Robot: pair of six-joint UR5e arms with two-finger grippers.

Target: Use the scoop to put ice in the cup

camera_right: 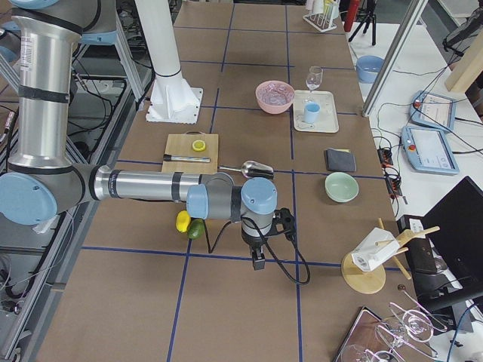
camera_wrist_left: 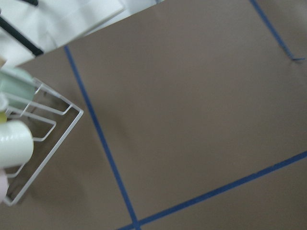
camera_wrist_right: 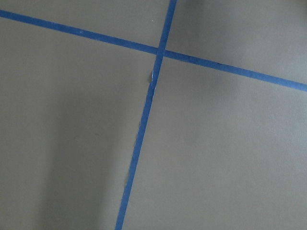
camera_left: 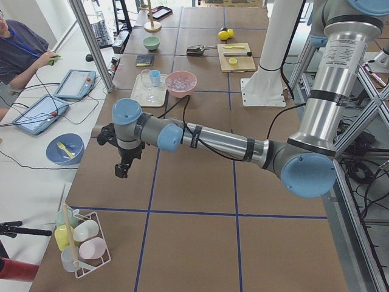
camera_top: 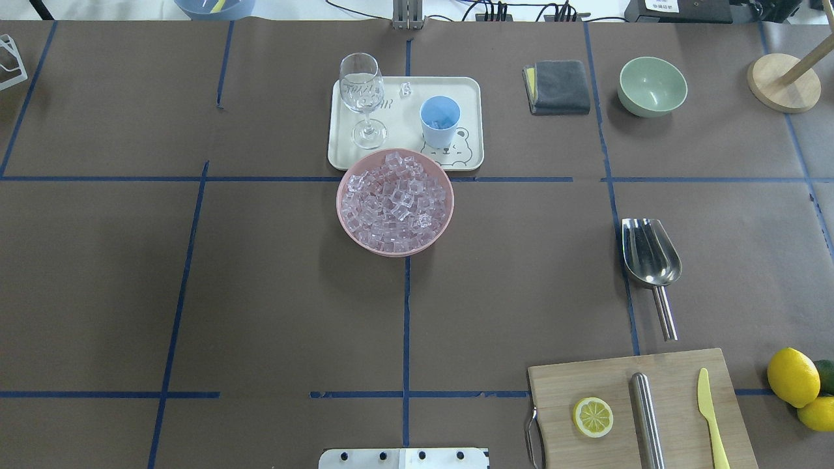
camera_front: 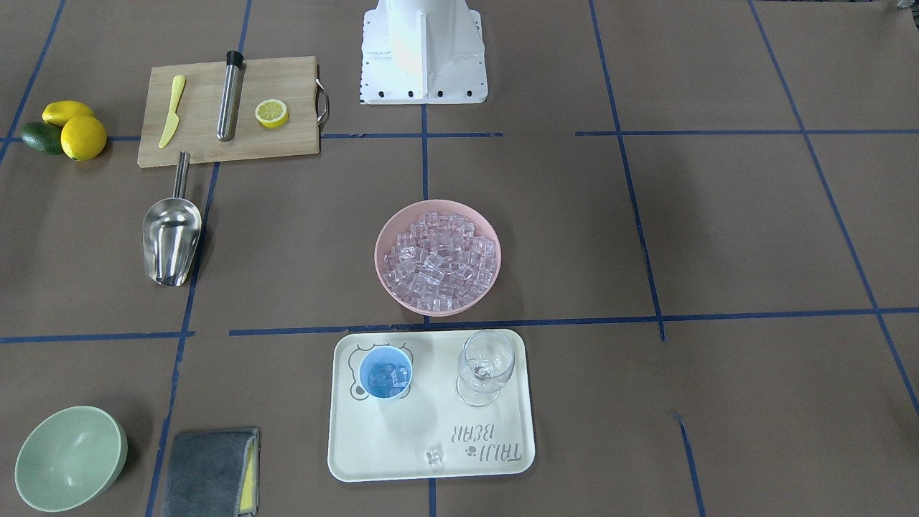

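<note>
The ice (camera_front: 438, 260) fills a pink bowl (camera_top: 345, 225) at the table's middle. The light-blue cup (camera_front: 385, 373) stands on a cream tray (camera_front: 402, 445) and holds a few cubes. One loose cube (camera_front: 434, 455) lies on the tray. The steel scoop (camera_front: 170, 237) lies empty on the table near the cutting board; it also shows in the overhead view (camera_top: 648, 257). My left gripper (camera_left: 123, 167) hangs over the table's left end and my right gripper (camera_right: 258, 260) over its right end, both far from these things. Both are open.
A wine glass (camera_front: 486, 366) stands on the tray beside the cup. A cutting board (camera_front: 208, 143) carries a yellow knife, a steel cylinder (camera_front: 230, 97) and a lemon half. Lemons (camera_front: 75, 129), a green bowl (camera_front: 68, 456) and a grey cloth (camera_front: 212, 474) lie around. A cup rack (camera_left: 82, 243) stands at the left end.
</note>
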